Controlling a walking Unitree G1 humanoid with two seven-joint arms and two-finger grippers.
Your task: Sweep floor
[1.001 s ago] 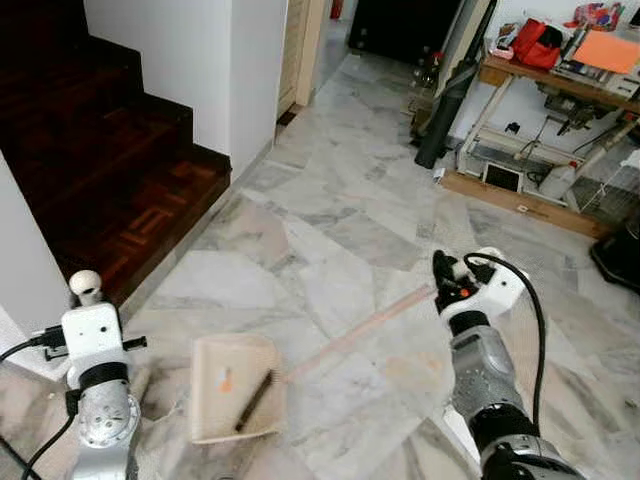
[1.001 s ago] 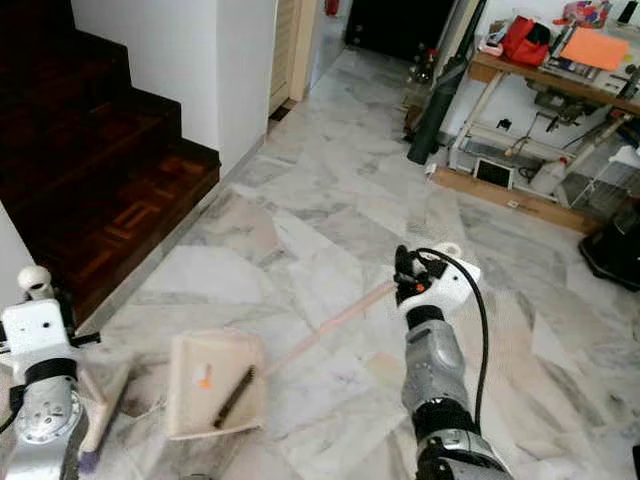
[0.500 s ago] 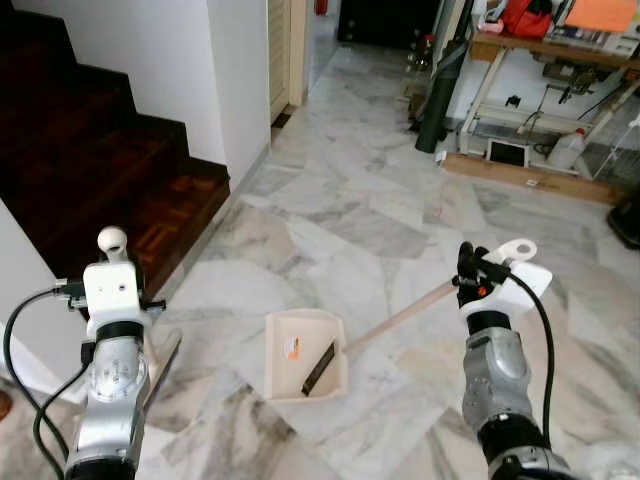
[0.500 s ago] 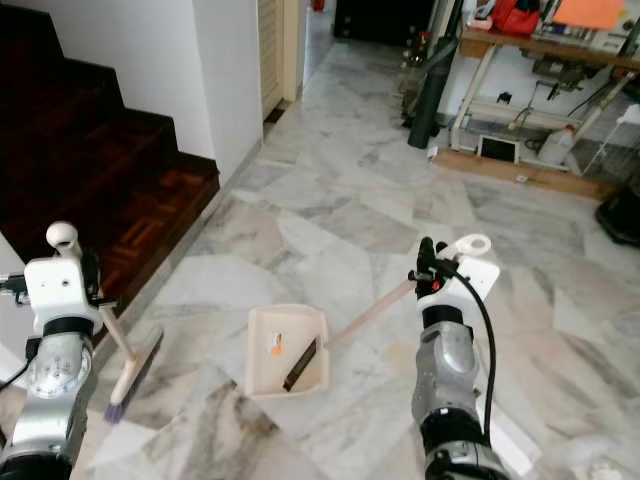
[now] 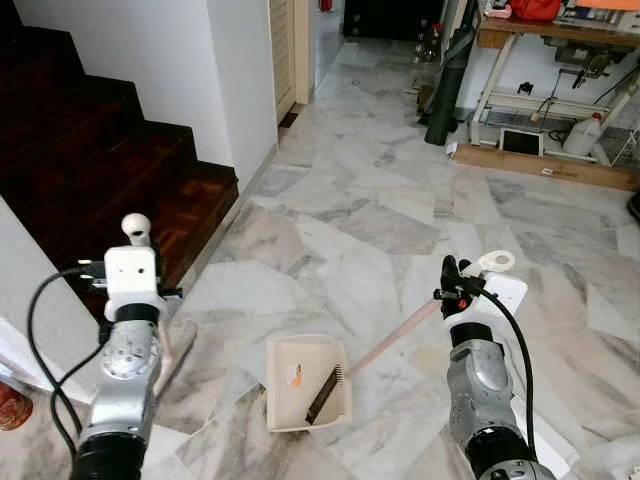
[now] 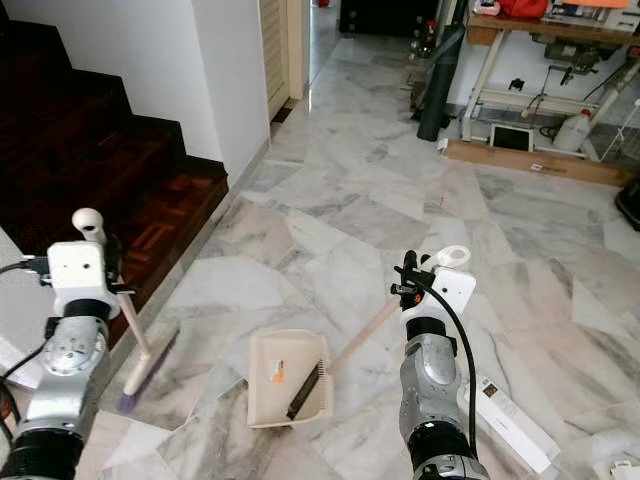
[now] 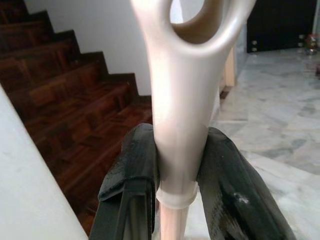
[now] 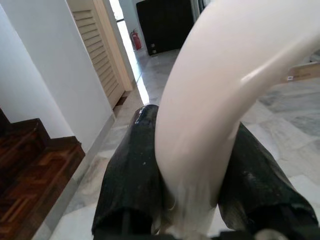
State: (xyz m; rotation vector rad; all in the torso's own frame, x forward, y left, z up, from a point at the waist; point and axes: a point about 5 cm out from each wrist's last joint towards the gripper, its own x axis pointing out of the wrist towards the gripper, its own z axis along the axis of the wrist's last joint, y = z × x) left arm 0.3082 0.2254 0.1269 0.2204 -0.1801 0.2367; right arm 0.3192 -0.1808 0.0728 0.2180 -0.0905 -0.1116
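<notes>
Left eye view: wooden stairs (image 5: 90, 170) far left, workbench (image 5: 560, 60) far right, marble floor (image 5: 350, 220). Left gripper (image 7: 175, 165) clamps the broom (image 6: 140, 365); right gripper (image 8: 192, 200) clamps the dustpan (image 5: 305, 385) handle.

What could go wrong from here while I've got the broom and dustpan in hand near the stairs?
The dustpan already holds a dark stick and an orange scrap; tilting its long handle in the right gripper could spill them. The broom, held by the left gripper, works close to the wooden step and might catch its edge. A white box lies by the robot's right side, a possible trip hazard.
</notes>
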